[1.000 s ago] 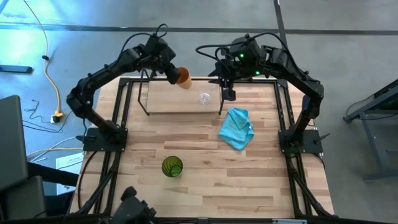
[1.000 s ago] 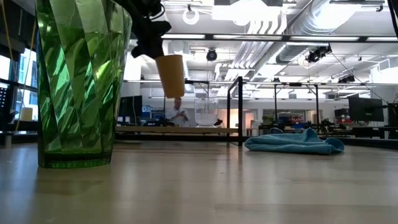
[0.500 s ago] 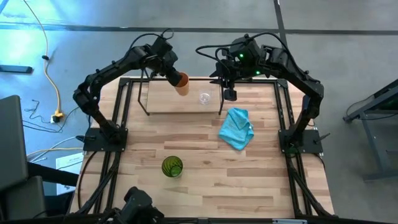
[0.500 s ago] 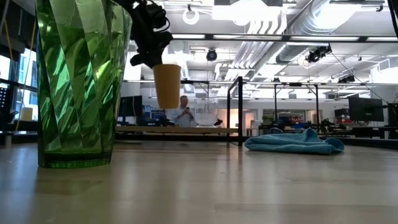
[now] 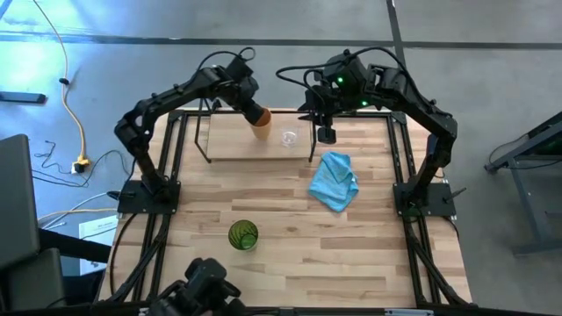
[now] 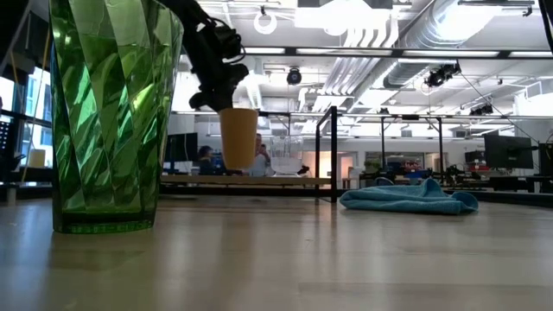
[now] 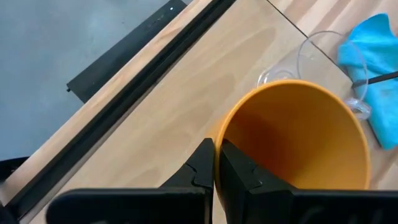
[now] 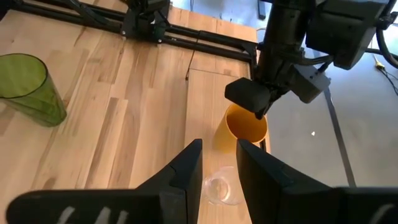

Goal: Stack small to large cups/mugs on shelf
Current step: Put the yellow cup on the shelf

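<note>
My left gripper [image 5: 254,112] is shut on the orange-tan cup [image 5: 261,121], which hangs just above the light-wood shelf board [image 5: 235,142] next to the small clear glass [image 5: 289,138]. The glass stands on the board. My right gripper [image 5: 326,134] is open over the shelf's right end; the glass [image 8: 219,188] shows between its fingers, untouched. The tall green cup [image 5: 243,235] stands upright on the table near the front edge and fills the left of the low view [image 6: 108,112]. My left gripper holds the orange-tan cup by its rim [image 7: 219,138], one finger inside the cup and one outside the wall. The fingers come from above, slanting down from the table's far left. The cup hangs upright, mouth up, its base [image 6: 238,166] a little above the shelf board.
A light blue cloth [image 5: 334,181] lies crumpled on the table right of the shelf. Black rod uprights [image 6: 333,154] stand at the shelf's ends. Bare tabletop lies between the shelf and the green cup. People show in the room behind [image 6: 259,155].
My left gripper has come down toward the shelf board with the orange-tan cup and moved slightly toward the clear glass. The cup has stayed in the hold and now hangs lower, close over the board. My right gripper has kept still.
</note>
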